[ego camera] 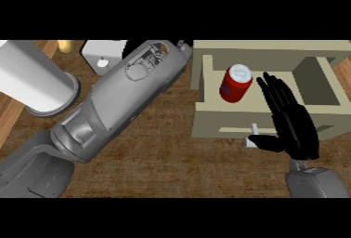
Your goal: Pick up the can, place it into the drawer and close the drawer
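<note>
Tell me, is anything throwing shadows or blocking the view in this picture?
In the head view, the left forearm rises close to the camera and hides much of the counter; its hand cannot be seen. The right hand, fingers straight, covers part of the drawer, whose inner walls look shaded beside the red can. No glare shows.

I saw the can (236, 83) inside the open drawer (212, 114): red, with a pale silver-white top, leaning a little so its top tipped toward the far side. It sat in the drawer's left part, close to the left wall. The drawer itself was a beige, box-like tray pulled out over the wooden counter, its front panel facing me and carrying a small white handle (253, 135) near the middle.
</note>
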Controlling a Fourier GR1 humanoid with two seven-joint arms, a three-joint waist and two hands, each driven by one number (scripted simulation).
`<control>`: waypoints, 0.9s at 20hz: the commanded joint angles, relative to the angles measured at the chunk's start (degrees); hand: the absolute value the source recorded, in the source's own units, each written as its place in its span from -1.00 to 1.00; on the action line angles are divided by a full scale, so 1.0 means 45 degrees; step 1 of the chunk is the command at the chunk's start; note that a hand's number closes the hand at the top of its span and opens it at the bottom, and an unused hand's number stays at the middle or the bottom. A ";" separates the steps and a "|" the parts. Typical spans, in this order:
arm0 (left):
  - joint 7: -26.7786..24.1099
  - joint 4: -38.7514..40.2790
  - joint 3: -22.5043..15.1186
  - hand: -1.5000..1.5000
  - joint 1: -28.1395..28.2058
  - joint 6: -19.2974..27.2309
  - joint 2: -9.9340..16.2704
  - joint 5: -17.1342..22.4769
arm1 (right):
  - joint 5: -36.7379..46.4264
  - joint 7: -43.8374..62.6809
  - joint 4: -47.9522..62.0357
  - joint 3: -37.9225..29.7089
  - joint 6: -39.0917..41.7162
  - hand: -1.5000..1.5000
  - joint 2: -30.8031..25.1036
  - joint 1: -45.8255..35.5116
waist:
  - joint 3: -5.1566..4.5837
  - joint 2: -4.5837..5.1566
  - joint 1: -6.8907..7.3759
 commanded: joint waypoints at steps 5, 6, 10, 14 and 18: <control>0.1013 -0.2872 -0.0314 -1.00 0.1929 -0.0421 0.1970 -0.0628 | 0.0691 -0.0531 0.3935 -0.0737 -0.2080 -1.00 0.0438 -0.1531 | -0.0003 -0.0040 0.0308; 0.1461 -0.2700 -0.0033 -1.00 0.1261 -0.0460 0.2069 -0.0542 | 0.1332 -0.0392 0.4739 -0.0443 -0.2610 -1.00 0.0797 -0.1864 | 0.0003 0.0015 0.0254; 0.1819 -0.3705 -0.0229 -1.00 0.2068 -0.0120 0.2481 -0.0860 | 0.1136 -0.1158 0.6269 -0.1126 -0.3241 -1.00 0.0343 -0.2640 | 0.0008 0.0041 0.0264; 0.2629 -0.4809 -0.0376 -1.00 0.2337 -0.0434 0.3283 -0.0894 | 0.2088 -0.0460 0.7900 -0.1438 -0.3807 -1.00 0.0388 -0.4186 | 0.0008 0.0057 0.0608; 0.2728 -0.5852 -0.0379 -1.00 0.3283 -0.0589 0.4036 -0.1021 | 0.2541 -0.0229 0.9064 -0.1711 -0.5031 -1.00 0.0737 -0.4936 | 0.0003 0.0067 0.0612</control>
